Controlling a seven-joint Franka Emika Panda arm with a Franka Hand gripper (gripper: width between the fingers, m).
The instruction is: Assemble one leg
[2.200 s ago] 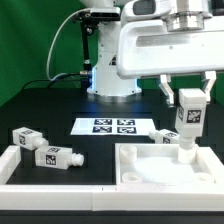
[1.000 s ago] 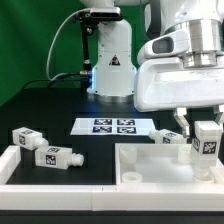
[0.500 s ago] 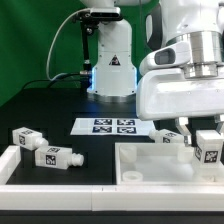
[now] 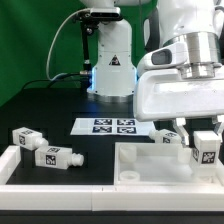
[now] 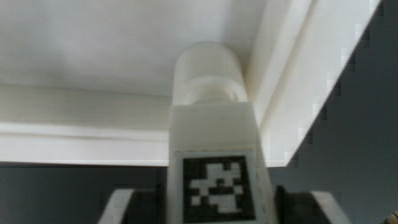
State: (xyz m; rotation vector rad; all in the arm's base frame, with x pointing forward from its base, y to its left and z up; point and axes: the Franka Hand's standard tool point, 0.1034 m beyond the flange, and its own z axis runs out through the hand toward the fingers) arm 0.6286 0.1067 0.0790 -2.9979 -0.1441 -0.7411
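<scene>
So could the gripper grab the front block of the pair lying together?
Probably not yet: the gripper is shut on the held leg. Nothing stands over the lying leg, though.

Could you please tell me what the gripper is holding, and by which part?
A leg, clamped between the jaws at its tagged end; the plain end sits in the white panel's corner socket.

green backdrop (image 4: pixel 30 35), black tabletop (image 4: pixel 45 108)

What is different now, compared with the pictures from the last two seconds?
The gripper, shut on the leg, carried it toward the exterior view's right and lower, nearer the white panel. Nothing was let go. The three loose legs, the marker board and the panel stayed in place.
</scene>
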